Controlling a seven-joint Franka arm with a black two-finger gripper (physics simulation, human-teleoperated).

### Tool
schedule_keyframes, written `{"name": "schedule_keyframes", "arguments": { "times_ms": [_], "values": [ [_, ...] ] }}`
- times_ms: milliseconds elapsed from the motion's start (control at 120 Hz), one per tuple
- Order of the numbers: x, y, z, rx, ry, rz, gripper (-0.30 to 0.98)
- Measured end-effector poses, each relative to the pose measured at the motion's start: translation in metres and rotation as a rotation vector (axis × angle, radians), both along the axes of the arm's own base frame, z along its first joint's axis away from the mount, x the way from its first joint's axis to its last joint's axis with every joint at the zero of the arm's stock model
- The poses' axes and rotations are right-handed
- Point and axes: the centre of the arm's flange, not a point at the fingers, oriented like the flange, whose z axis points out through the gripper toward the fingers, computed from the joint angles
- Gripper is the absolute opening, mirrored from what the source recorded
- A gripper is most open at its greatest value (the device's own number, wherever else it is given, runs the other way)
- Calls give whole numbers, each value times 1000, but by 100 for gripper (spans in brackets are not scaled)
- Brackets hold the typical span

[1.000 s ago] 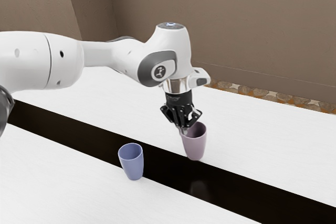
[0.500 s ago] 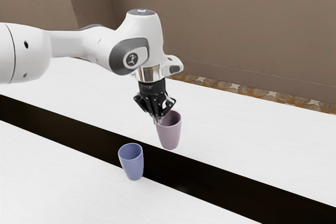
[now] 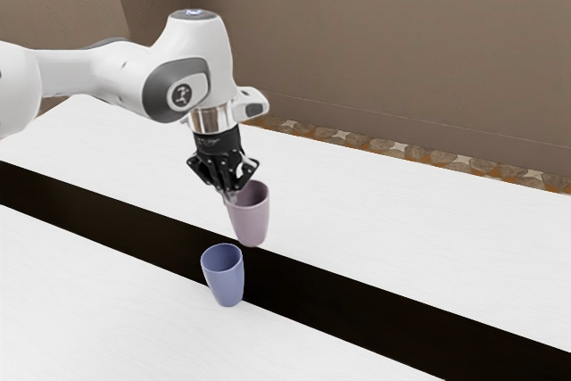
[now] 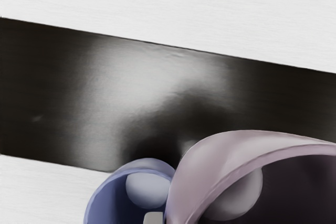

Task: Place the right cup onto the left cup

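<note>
At the exterior view's left, a brown plaster wall (image 3: 53, 6) stands behind the white, rounded robot arm (image 3: 80, 73), which reaches in over a white tabletop (image 3: 80, 292) crossed by a glossy dark band (image 3: 116, 225). The band runs slantwise from the exterior view's left toward its lower right, beneath the working area. Further along comes the smooth, tapered blue cup (image 3: 225, 281), upright, its base by the band's near edge. Its mouth is open upward, and the wrist view shows a pale rounded patch inside against the blue inner wall. Practically in line with it, but farther back and higher, is the black two-finger gripper (image 3: 232, 195), pointing down and closed on the rim of the smooth, tapered mauve-pink cup (image 3: 252, 225), at the side of the rim toward the exterior view's left. That cup is held nearly upright with its mouth upward; a pale rounded patch shows within its dark interior too. It is not nested in the blue cup: its base appears behind and above the blue cup's rim, close by, though how high it hangs I cannot tell. In the wrist view its wall overlaps part of the blue cup. Farther toward the exterior view's right, a patterned brown-and-cream floor strip (image 3: 446, 163) lies between the tabletop and the wall
</note>
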Motion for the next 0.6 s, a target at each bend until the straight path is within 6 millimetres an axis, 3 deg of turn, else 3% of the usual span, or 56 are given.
{"name": "schedule_keyframes", "arguments": {
  "times_ms": [433, 600],
  "values": [
    [-19, 49, 0, 8, 10, 70, -10],
    [-25, 47, -1, 10, 12, 64, -10]
  ]
}}
